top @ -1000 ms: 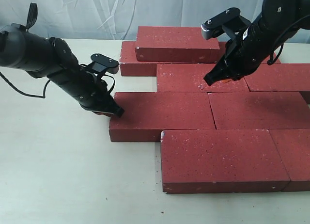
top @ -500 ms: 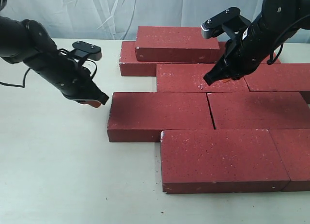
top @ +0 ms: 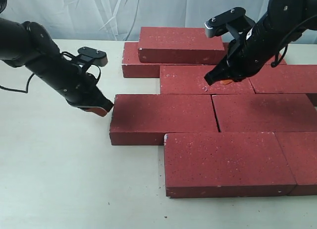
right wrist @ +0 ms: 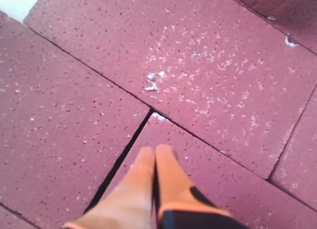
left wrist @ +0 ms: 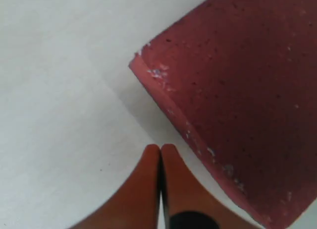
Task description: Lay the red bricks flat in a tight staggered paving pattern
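Observation:
Several dark-red bricks lie flat in staggered rows on the table. The left brick of the second row (top: 163, 118) has a narrow wedge gap to its right neighbour (top: 262, 112). My left gripper (top: 105, 110) is shut and empty, its orange tips low beside that brick's left end; the wrist view shows the tips (left wrist: 159, 149) just off the brick's chipped edge (left wrist: 237, 90). My right gripper (top: 213, 80) is shut and empty, hovering over the third-row brick (top: 198, 79). Its wrist view shows the gripper (right wrist: 155, 150) above the gap (right wrist: 124, 154) between bricks. One brick (top: 181, 44) lies on top at the back.
A front row of two bricks (top: 228, 162) sits nearest the camera. The pale tabletop (top: 59, 169) stretches to the left and front. A wrinkled white cloth backdrop (top: 99, 11) hangs behind the table.
My left gripper drew back left from the brick's end, then returned close to it. The left second-row brick ended slightly skewed, opening a gap. My right gripper shifted a little left.

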Controlling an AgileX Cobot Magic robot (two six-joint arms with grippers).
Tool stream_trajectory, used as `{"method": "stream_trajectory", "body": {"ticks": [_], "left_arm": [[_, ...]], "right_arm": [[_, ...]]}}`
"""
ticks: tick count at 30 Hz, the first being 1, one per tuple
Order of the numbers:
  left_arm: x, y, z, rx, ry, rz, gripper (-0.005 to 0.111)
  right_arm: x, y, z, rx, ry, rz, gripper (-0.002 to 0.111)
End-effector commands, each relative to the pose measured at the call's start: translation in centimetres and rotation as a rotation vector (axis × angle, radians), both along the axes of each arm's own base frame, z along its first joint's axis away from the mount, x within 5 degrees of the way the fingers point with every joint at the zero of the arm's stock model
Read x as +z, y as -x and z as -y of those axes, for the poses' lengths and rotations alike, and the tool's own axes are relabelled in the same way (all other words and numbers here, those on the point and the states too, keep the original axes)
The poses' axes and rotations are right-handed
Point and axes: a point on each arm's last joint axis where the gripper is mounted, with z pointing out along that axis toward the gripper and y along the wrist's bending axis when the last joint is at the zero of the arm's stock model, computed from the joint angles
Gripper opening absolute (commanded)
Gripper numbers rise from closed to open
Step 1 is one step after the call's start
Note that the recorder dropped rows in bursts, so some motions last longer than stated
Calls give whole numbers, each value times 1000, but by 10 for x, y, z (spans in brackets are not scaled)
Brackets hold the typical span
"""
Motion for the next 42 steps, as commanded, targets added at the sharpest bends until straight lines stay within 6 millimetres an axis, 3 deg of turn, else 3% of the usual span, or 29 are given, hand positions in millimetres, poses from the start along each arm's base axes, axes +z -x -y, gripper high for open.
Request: {"method": "stream_trajectory", "body": {"ticks": [1,4,7,9,15,20,26,29,35,42], "left_arm": [[23,3,-10,4,11,20,0],[53,-1,-19,86,54,147,0],[85,-21,-24,291,112,430,0],[98,-32,-24,318,109,541,0],[110,-69,-6,227,165,505,0],[98,-100,7,156,153,387,0],[67,-136,1,214,-50,283,0],[54,-148,7,204,-51,257,0],[36,-161,21,190,37,246,0],[22,-162,36,139,74,245,0]], "right_arm": [[4,-3,0,56,8,67,-1],[14,-16,6,44,13,211,-1],[35,-40,18,-52,-58,434,-1],[49,-57,33,-151,-112,518,-1],[52,-99,72,-287,-129,359,-1],[42,-120,78,-285,-98,247,-1],[35,-138,75,-290,-126,231,-1],[28,-143,74,-291,-128,227,-1],[0,-151,74,-295,-117,182,-1],[-21,-157,72,-308,-140,157,-1]]}}
